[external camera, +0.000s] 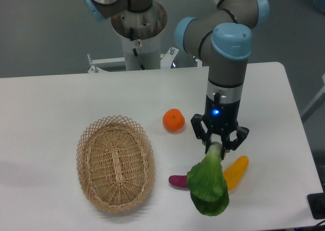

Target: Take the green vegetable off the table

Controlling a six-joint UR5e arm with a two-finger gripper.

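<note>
Because the green vegetable (207, 184) hangs leaf-down, apparently lifted over the table (45, 104), with only its pale stem pinched between the gripper (219, 146) jaws, the heavy leaf could swing and slip free.

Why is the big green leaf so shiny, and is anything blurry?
In the camera view, overhead light makes pale glare on the glossy green vegetable held by the pincer; the orange also shines; the basket looks sharp; shadows on the table are faint.
</note>
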